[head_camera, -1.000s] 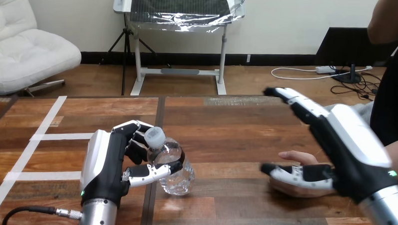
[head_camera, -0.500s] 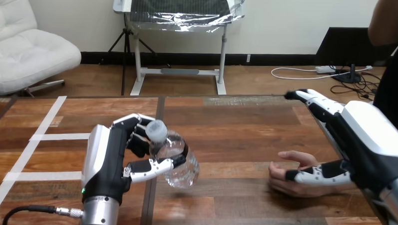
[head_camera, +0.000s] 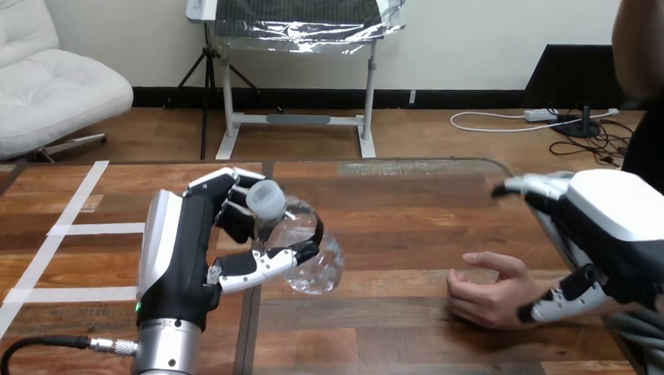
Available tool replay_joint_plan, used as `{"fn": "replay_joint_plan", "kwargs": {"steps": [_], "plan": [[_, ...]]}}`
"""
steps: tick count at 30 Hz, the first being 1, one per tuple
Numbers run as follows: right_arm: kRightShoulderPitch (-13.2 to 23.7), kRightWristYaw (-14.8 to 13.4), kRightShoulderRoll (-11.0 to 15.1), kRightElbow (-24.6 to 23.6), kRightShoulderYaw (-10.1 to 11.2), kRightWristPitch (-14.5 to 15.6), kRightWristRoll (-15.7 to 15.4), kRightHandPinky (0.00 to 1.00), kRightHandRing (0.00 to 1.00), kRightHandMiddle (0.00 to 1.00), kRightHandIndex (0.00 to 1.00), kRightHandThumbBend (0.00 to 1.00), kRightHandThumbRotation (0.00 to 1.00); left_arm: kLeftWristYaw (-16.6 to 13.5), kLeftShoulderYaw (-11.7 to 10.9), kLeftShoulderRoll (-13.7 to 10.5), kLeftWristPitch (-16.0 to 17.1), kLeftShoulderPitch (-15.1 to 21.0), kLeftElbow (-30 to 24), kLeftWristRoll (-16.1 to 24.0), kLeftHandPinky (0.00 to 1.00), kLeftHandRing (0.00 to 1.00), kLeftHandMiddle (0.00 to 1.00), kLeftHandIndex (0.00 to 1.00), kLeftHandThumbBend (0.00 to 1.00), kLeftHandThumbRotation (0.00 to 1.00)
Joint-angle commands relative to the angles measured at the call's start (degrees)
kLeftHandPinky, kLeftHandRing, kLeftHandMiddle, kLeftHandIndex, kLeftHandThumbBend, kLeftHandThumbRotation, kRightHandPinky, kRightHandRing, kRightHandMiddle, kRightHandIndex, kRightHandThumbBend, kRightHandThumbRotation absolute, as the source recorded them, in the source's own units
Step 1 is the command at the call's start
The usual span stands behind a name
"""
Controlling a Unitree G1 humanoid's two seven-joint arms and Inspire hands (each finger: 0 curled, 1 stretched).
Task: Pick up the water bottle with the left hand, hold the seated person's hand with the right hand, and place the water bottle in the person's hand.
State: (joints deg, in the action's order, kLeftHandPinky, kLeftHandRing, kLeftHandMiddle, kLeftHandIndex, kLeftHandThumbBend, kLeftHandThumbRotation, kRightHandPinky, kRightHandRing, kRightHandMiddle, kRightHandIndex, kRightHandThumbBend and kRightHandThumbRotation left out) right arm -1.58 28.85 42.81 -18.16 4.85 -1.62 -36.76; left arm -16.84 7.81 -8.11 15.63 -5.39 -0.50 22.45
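Left hand [head_camera: 180, 257] curled round tilted water bottle [head_camera: 308, 247], above table [head_camera: 395, 206], right hand [head_camera: 615, 226] spread beside person's hand [head_camera: 485, 290]

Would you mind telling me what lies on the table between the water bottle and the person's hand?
Nothing: in the head view, only bare wooden table separates the water bottle, held in the left hand, from the person's hand.

One water bottle [head_camera: 303, 246], one person's hand [head_camera: 485, 291], one bench [head_camera: 403, 215] and two robot hands, left hand [head_camera: 179, 257] and right hand [head_camera: 612, 231], are showing.
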Motion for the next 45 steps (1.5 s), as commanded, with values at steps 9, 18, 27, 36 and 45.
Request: {"fn": "replay_joint_plan", "kwargs": {"steps": [9, 18, 27, 36, 45], "plan": [[10.34, 8.66, 5.91, 6.65, -6.37, 1.43, -4.61, 0.82, 0.89, 0.9, 0.87, 0.85, 0.0, -0.36, -0.9, 1.23, 3.31, 0.95, -6.42, -0.17, 0.34, 0.37, 0.43, 0.49, 0.6, 0.0], [14.55, 10.76, 7.47, 12.34, -9.83, -0.33, -6.09, 0.82, 0.88, 0.89, 0.86, 0.85, 0.0, 0.18, -0.87, 1.72, 3.15, 0.08, -8.16, -0.39, 0.34, 0.38, 0.43, 0.49, 0.59, 0.0], [18.85, 12.6, 8.23, 18.54, -13.76, -2.17, -8.7, 0.83, 0.88, 0.89, 0.86, 0.82, 0.0, 0.59, -0.9, 1.86, 3.96, -0.4, -8.32, -0.66, 0.34, 0.38, 0.43, 0.49, 0.59, 0.0], [23.02, 14.18, 8.7, 24.28, -18.09, -3.42, -12.57, 0.84, 0.9, 0.91, 0.86, 0.79, 0.01, 1.2, -1.0, 2.15, 4.05, -0.81, -8.92, -0.71, 0.34, 0.38, 0.43, 0.49, 0.58, 0.0], [25.71, 12.46, 8.51, 29.25, -20.88, -5.72, -15.67, 0.83, 0.89, 0.9, 0.86, 0.79, 0.04, 1.41, -1.17, 2.21, 4.39, -0.97, -9.3, -0.63, 0.34, 0.38, 0.43, 0.5, 0.58, 0.0]]}}
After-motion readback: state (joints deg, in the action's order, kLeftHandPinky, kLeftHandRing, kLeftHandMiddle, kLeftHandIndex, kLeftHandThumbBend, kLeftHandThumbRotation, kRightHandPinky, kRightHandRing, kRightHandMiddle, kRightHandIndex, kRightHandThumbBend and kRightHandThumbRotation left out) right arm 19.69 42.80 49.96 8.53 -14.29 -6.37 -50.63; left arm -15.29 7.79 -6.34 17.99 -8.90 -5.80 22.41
